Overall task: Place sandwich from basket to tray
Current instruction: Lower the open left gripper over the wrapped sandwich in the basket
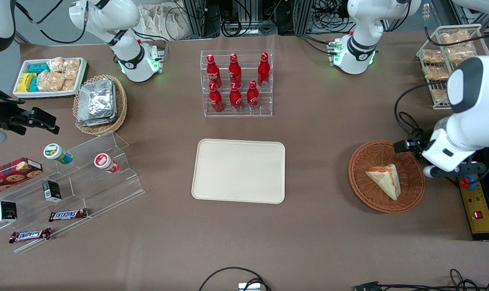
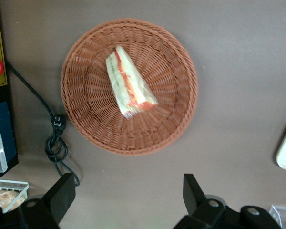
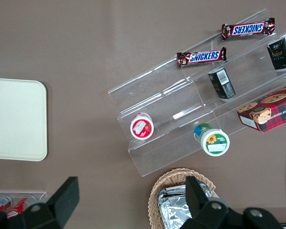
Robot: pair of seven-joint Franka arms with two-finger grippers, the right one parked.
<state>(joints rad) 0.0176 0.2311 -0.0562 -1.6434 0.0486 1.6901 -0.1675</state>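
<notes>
Wrapped sandwich (image 1: 385,181) lying in the round brown basket (image 1: 365,193) toward the working arm's end of the table. Gripper (image 2: 128,193) poised above the basket's edge, fingers (image 2: 62,193) spread wide and empty, touching nothing. Beige tray (image 1: 238,170) bare at mid-table, well apart from the basket. Farther off, red bottles (image 1: 235,83) in a clear rack.

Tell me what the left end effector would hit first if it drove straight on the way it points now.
Probably bare table beside the basket, not the sandwich. The open end effector hangs above, off the rim.
</notes>
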